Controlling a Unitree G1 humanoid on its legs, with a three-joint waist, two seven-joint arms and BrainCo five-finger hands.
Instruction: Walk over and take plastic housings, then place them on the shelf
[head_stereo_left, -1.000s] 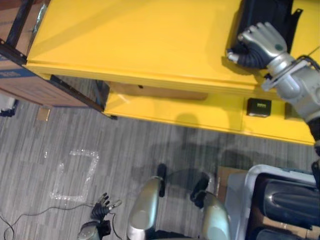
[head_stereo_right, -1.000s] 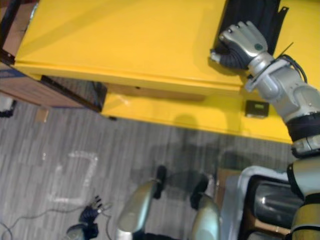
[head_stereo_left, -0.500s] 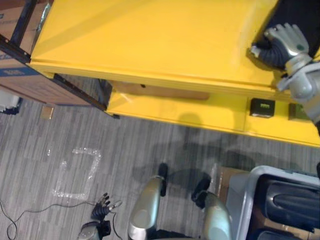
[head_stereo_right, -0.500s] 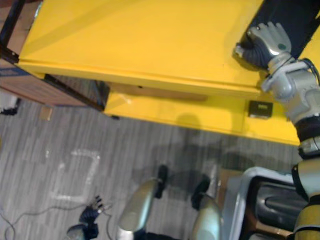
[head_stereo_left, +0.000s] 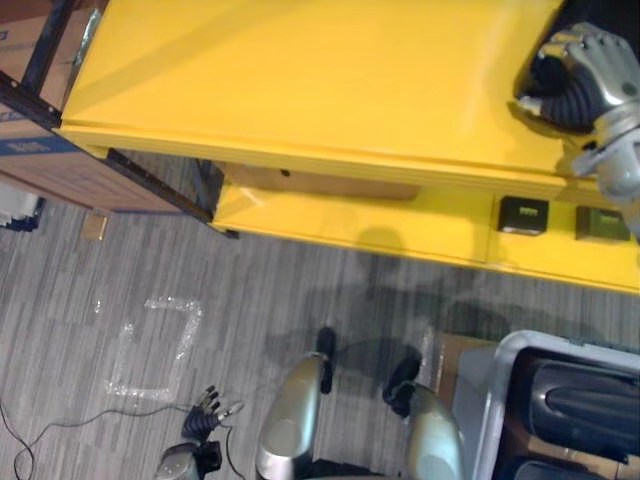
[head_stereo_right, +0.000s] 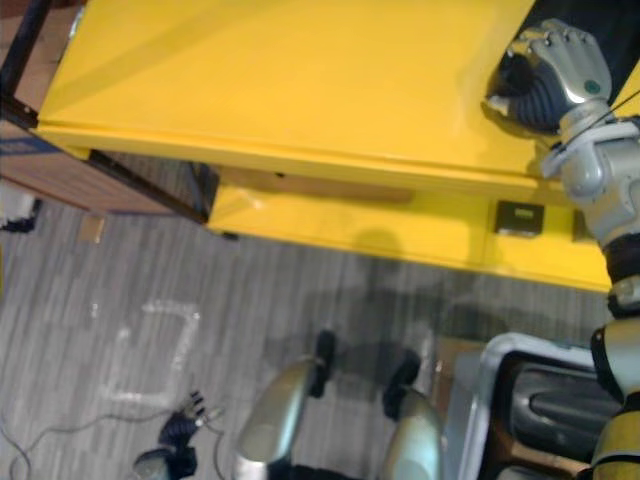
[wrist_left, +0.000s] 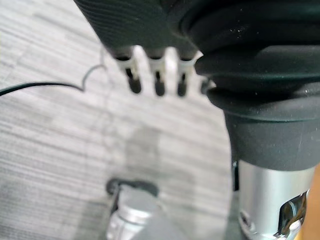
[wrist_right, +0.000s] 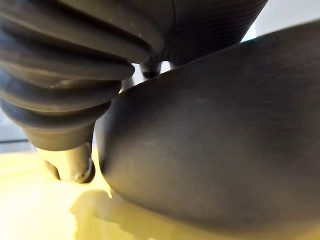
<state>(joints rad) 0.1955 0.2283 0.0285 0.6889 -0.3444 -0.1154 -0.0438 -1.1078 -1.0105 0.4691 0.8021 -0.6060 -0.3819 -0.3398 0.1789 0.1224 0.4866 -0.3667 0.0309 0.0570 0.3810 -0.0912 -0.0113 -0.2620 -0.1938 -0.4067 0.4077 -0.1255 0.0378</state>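
Grey striped floor (head_stereo_left: 300, 290) spreads below the yellow table (head_stereo_left: 300, 80) in front of you. At the table's right end you see the black plastic housing (wrist_right: 215, 145) being released by your right hand (head_stereo_right: 555, 58), fingers opening at its edge. Your left hand (head_stereo_left: 203, 418) hangs low above the floor, fingers straight and holding nothing

Head stereo pair: steeply downward, sharing yellow table (head_stereo_left: 300, 80) and floor (head_stereo_left: 150, 270). Wrist cameras: close; left floorward, right against black housing (wrist_right: 225, 140).

One black plastic housing (wrist_right: 225, 150) at the yellow table (head_stereo_left: 300, 80)'s far right corner; two small dark boxes (head_stereo_left: 523, 214) on its lower ledge; one grey bin (head_stereo_left: 498, 380).
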